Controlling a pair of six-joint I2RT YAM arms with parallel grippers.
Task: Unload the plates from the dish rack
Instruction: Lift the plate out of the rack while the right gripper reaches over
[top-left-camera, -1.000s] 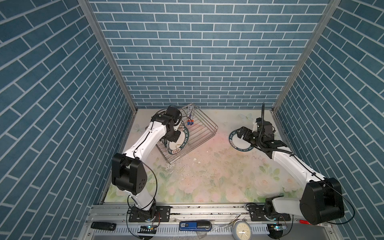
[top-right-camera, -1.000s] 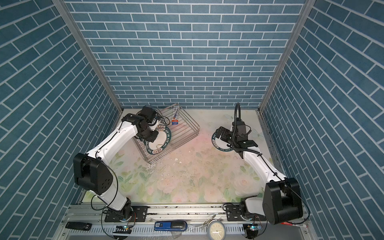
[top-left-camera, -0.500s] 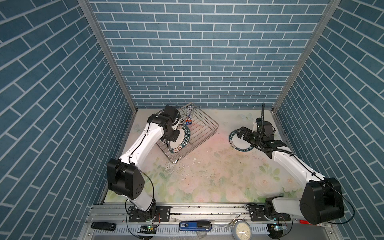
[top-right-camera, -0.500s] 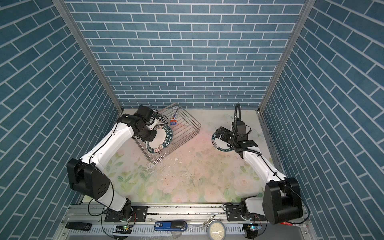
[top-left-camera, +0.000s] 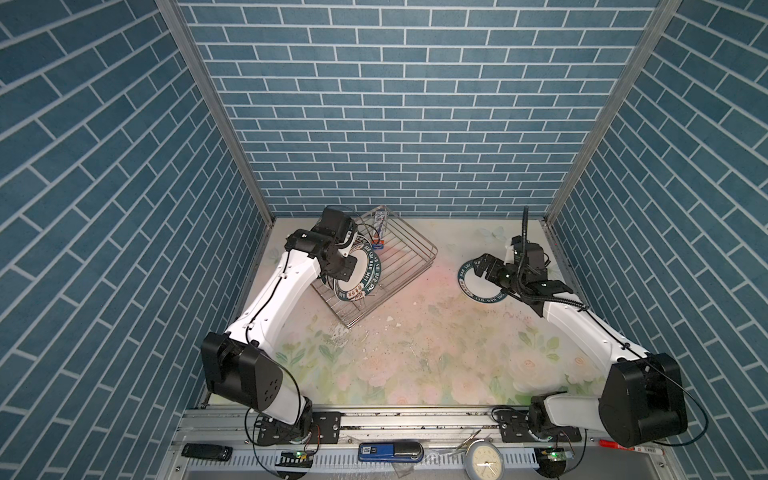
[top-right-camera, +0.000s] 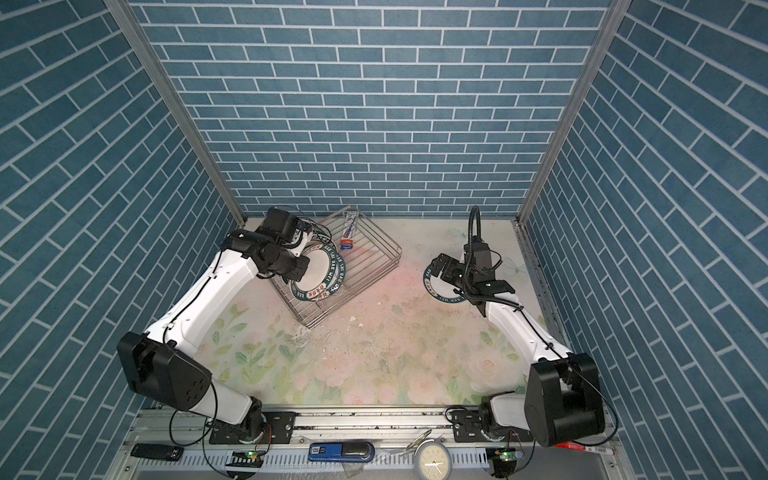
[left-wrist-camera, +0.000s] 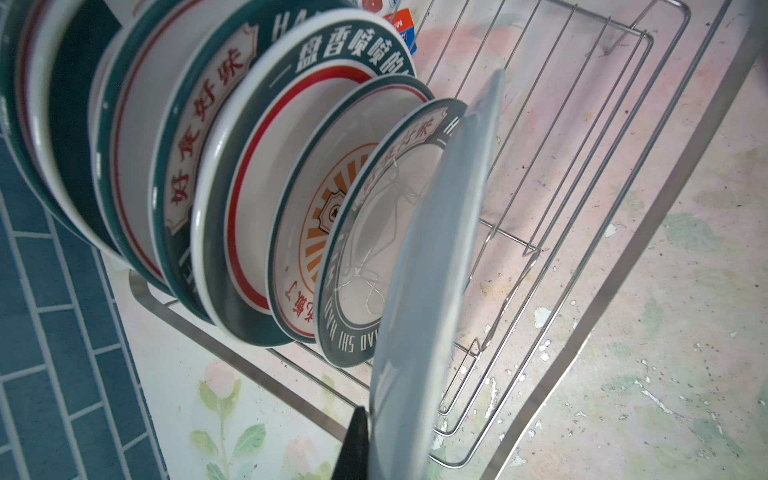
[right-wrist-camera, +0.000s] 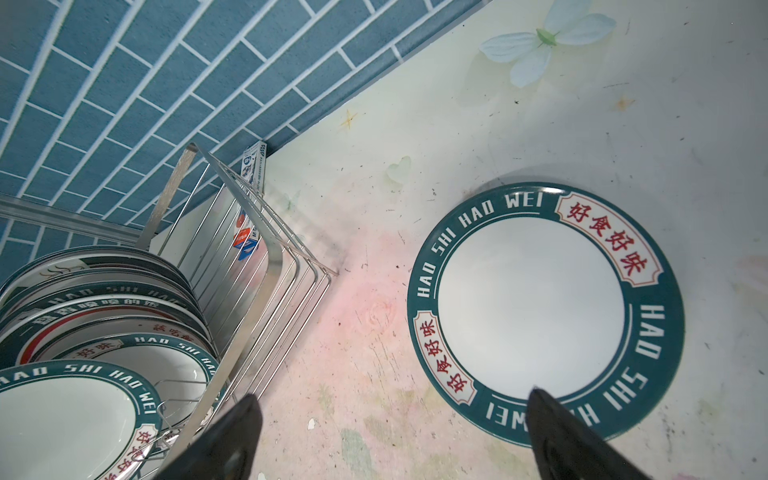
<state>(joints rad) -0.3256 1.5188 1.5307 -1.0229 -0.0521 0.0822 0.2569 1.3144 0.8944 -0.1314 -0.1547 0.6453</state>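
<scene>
left gripper (top-left-camera: 348, 272): jaws were clamped on the rim of the front plate (top-left-camera: 361, 281). in the left wrist view only one black finger (left-wrist-camera: 358, 432) showed, pressed against the plate's blurred grey side; the other finger was hidden. the plate had a plain white centre and a dark teal rim with white "hao shi hao wei" lettering, plus a red-character panel at its low edge. it stood on edge over the dish rack (top-left-camera: 409, 257), tilted away from the row behind it. couldn't tell whether its low edge touched the wires.

row of plates (left-wrist-camera: 257, 187) stood upright in the dividers just behind. they had the same teal rims, one with an orange sunburst centre (left-wrist-camera: 328, 216) and one with a red ring inside the rim. they crowded the rack end nearest the left wall.

right gripper (right-wrist-camera: 392, 397): jaws were wide apart, gripping nothing, hovering over the near edge of a second plate (right-wrist-camera: 540, 316). that plate lay flat, face up, on the floral tabletop (top-left-camera: 415, 353), well apart from the rack. it had a teal rim, white lettering, two red-character panels and a white centre.

the rack was silver wire with raised sides, sitting skewed near the back left corner. a small blue, white and red carton (top-left-camera: 379, 232) sat at its far corner.
</scene>
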